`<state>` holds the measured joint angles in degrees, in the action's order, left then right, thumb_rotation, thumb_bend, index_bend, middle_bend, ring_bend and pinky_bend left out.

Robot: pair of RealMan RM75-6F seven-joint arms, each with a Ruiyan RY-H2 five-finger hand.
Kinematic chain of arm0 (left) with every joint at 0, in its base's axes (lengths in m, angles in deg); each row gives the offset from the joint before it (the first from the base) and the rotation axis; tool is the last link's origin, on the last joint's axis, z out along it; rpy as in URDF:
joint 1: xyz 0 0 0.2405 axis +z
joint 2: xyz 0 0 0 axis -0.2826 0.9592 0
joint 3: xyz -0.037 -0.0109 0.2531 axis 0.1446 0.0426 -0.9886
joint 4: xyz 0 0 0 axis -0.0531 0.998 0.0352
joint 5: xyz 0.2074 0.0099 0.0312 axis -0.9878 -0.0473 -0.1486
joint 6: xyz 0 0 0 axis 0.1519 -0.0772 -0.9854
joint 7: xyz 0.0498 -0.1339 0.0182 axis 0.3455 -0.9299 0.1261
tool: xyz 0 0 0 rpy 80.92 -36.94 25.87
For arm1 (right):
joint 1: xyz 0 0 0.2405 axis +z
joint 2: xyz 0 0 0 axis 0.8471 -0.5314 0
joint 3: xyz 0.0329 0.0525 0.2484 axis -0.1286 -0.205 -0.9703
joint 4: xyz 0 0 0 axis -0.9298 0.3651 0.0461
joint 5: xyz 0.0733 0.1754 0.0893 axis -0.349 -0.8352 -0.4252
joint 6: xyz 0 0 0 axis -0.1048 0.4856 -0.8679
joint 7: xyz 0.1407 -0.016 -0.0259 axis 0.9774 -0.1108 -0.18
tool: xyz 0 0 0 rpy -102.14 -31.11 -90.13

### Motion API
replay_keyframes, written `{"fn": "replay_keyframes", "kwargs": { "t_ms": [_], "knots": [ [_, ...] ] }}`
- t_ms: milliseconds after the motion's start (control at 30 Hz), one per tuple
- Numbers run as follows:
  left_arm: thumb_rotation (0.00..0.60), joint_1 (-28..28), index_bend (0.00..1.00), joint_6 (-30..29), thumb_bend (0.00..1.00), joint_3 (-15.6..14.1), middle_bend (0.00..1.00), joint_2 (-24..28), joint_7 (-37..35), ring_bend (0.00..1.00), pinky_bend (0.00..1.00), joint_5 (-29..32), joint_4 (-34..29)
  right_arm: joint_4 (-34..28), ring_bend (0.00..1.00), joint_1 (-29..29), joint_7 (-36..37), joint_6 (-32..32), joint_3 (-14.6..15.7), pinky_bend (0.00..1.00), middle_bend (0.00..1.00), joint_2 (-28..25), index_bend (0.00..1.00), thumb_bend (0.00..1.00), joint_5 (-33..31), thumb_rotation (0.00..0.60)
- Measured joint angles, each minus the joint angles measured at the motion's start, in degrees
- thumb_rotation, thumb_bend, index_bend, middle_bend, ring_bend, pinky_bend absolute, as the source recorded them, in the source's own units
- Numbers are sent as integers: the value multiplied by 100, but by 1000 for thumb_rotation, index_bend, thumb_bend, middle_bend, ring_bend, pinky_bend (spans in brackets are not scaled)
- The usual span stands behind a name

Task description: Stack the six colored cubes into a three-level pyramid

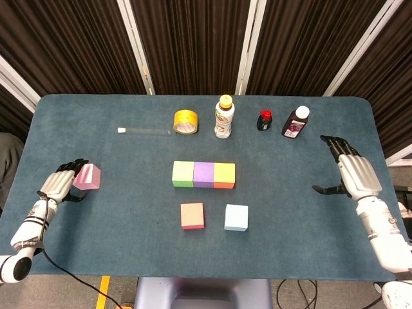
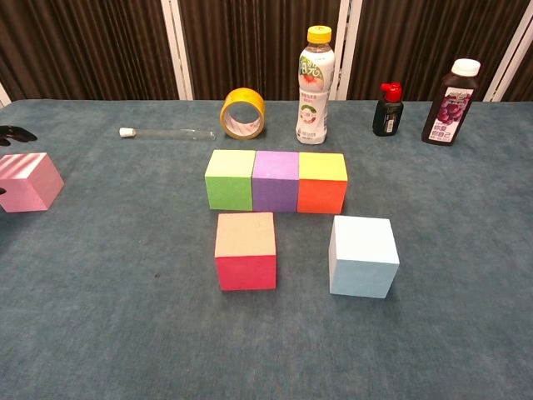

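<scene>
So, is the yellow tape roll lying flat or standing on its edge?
Standing on its edge. In the chest view the yellow tape roll shows its round hole facing the camera, beside the drink bottle.

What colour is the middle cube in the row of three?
Purple; the middle cube shows best in the chest view.

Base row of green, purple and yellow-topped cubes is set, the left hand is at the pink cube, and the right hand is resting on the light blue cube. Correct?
Not quite: the head view shows the right hand open near the table's right edge, far from the light blue cube. The rest stands.
</scene>
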<state>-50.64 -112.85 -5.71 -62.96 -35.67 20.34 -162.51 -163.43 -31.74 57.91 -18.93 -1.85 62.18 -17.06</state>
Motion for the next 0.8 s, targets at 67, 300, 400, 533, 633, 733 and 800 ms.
{"fn": "replay_keyframes", "kwargs": {
  "t_ms": [67,300,400,533,633,733,800],
  "knots": [
    [600,-73,0,139,341,23,0,-93,43,0,60,131,147,28,99,3,-7,-4,8,262,168,43,160,200,-5,600],
    [600,-241,0,483,341,101,0,-285,-21,0,64,353,457,135,99,44,-67,-53,38,262,168,182,160,199,-50,600],
    [600,-285,0,558,342,146,0,-333,-140,0,70,382,563,170,99,50,-69,-53,35,262,168,214,160,199,-82,600],
    [600,-327,39,607,340,170,20,-391,-146,22,88,407,676,191,99,54,-73,-53,33,262,168,232,160,199,-98,600],
    [600,-360,152,654,336,182,159,-455,-153,152,136,440,816,238,99,65,-75,-92,40,262,168,262,160,199,-146,600],
    [600,-437,260,706,335,144,348,-573,18,319,250,474,1126,332,99,72,-43,-139,48,262,168,316,160,199,-219,600],
    [600,-509,304,741,334,126,423,-648,218,381,314,528,1324,360,99,58,-7,-152,60,262,168,335,160,200,-224,600]
  ]
}}
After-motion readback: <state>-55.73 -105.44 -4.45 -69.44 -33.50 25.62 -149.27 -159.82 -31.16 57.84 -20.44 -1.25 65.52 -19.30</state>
